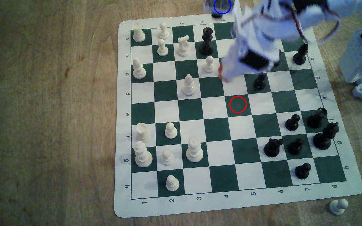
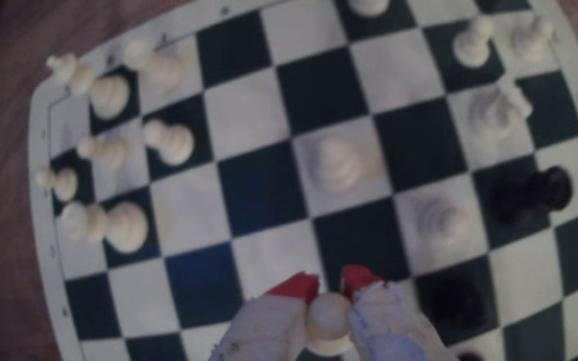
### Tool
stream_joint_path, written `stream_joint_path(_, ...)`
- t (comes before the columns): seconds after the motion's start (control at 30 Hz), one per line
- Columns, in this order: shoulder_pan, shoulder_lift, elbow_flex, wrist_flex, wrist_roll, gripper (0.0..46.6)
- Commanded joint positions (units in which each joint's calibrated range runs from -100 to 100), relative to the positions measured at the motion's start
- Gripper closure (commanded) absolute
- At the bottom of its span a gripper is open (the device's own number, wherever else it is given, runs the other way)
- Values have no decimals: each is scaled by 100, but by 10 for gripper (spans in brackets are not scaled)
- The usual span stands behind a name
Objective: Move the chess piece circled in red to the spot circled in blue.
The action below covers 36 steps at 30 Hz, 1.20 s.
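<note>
My hand [image 2: 331,288] pinches a small white pawn [image 2: 327,321], one red-tipped finger [image 2: 298,286] pressed against each side of it. In the wrist view the pawn's round head sits snug between the two fingers, just behind their red tips, with its flared base showing below. The pawn hangs above the chessboard [image 1: 123,208] rather than standing on a square.

In the exterior view my hand [image 1: 222,76] is a white, motion-blurred shape with red at its tip, poised over the board's middle files near a standing white pawn [image 1: 208,64], which is just to the exterior view's left of the tip. The held pawn itself is too blurred to pick out there.

The red circle [image 1: 238,104] lies on a dark green square that has no piece on it, a little nearer the board's numbered edge than my hand. The blue circle [image 1: 222,6] sits off the board, on the tabletop [image 1: 45,108] past the edge by the printed 5, overlapping something dark that I cannot make out.
</note>
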Motion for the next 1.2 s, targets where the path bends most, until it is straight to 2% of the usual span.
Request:
stream_joint_path(0.0, 809, -352, -519, 71, 278, 464)
stream_joint_path(0.13, 1513, -301, -565, -150, 498, 464)
stream_joint_path(0.17, 1873, -292, -610, -281, 630, 464)
stream_joint_path(0.3, 2670, -72, -583, -871, 938, 464)
stream_joint_path(0.43, 3046, 234, -401, -1321, 1065, 464)
stream_joint_path(0.7, 3101, 718, 52, -2042, 1099, 464)
stream_joint_path(0.87, 3093, 1142, 514, -2812, 1314, 464)
stream_joint_path(0.97, 3132, 1312, 578, -2984, 1358, 464)
stream_joint_path(1.13, 3163, 1575, 750, -3533, 1763, 464)
stream_joint_path(1.17, 3179, 1669, 895, -3885, 1910, 464)
